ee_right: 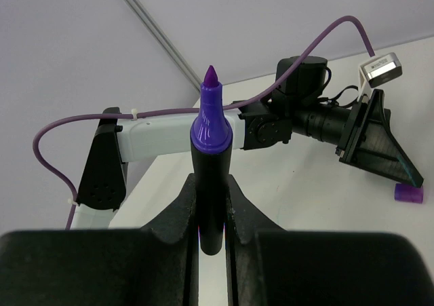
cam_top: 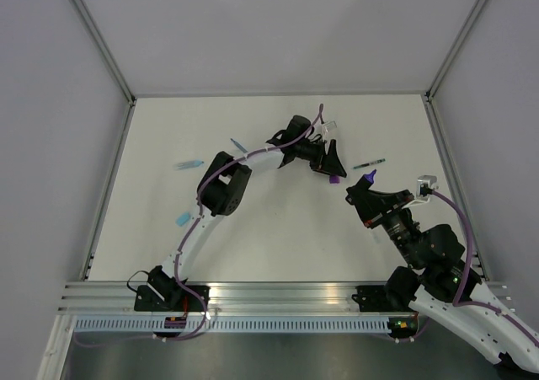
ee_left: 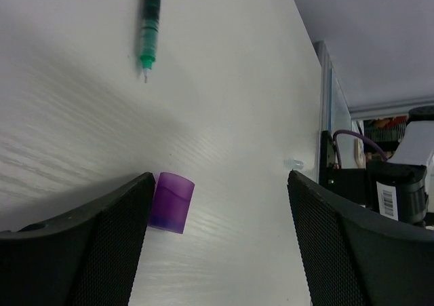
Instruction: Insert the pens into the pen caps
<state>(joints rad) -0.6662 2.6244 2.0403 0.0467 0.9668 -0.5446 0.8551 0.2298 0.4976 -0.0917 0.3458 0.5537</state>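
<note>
The tiny purple cap (ee_left: pixel 171 202) lies on the white table just inside the left finger (ee_left: pixel 102 245) of my left gripper (ee_left: pixel 218 184), which stands open around it. From above, the purple cap (cam_top: pixel 334 179) lies under the left gripper (cam_top: pixel 330 165). My right gripper (ee_right: pixel 211 184) is shut on the stubby black-and-purple marker (ee_right: pixel 211 150), with its purple tip up. In the top view the right gripper (cam_top: pixel 360 193) holds the marker (cam_top: pixel 369 178) just right of the cap. The thin green pen (ee_left: pixel 149 31) lies beyond the cap.
A light blue marker (cam_top: pixel 189 164), a light blue cap (cam_top: pixel 181 219) and a slim bluish cap (cam_top: pixel 239 145) lie on the left half of the table (cam_top: pixel 278 237). The green pen (cam_top: pixel 369 163) lies right of the left gripper. Metal frame rails border the table.
</note>
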